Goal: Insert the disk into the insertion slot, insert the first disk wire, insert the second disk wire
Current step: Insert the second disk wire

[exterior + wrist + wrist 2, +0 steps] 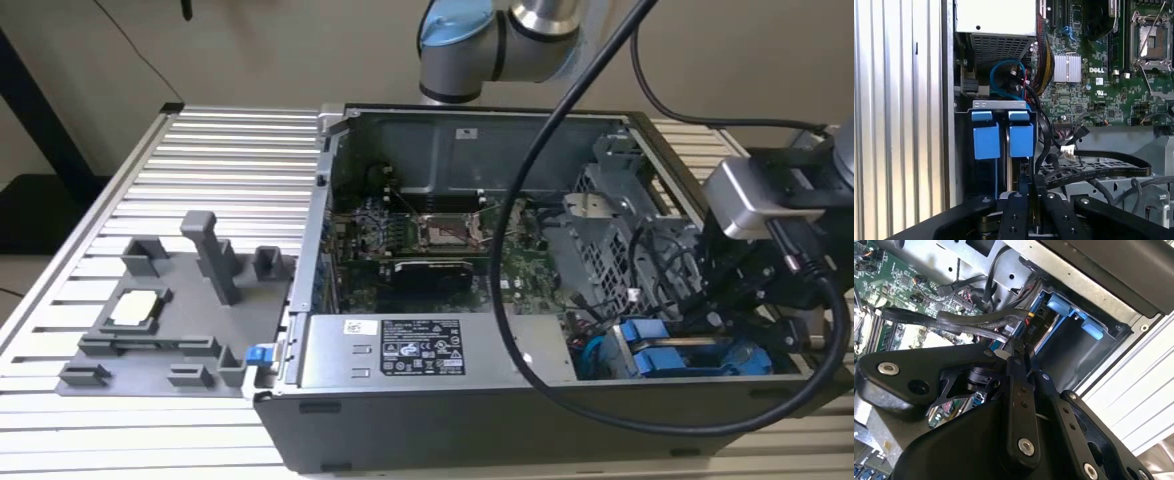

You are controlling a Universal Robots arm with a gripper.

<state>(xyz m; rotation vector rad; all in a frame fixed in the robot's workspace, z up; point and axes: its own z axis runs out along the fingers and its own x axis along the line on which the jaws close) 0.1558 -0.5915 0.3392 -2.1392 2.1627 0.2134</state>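
A robot test lab or workshop is shown. An opened computer case (534,330) is laid on a ribbed metal table (214,160), and a grey parts holder (174,300) is set beside it.

wall (267,50): plain beige | table (200,150): ribbed aluminium slats | light: even, indoor

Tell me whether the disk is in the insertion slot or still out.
In. In the first wrist view the disk stands inside the insertion slot, beside the other blue carrier; the gripper is just in front of it.
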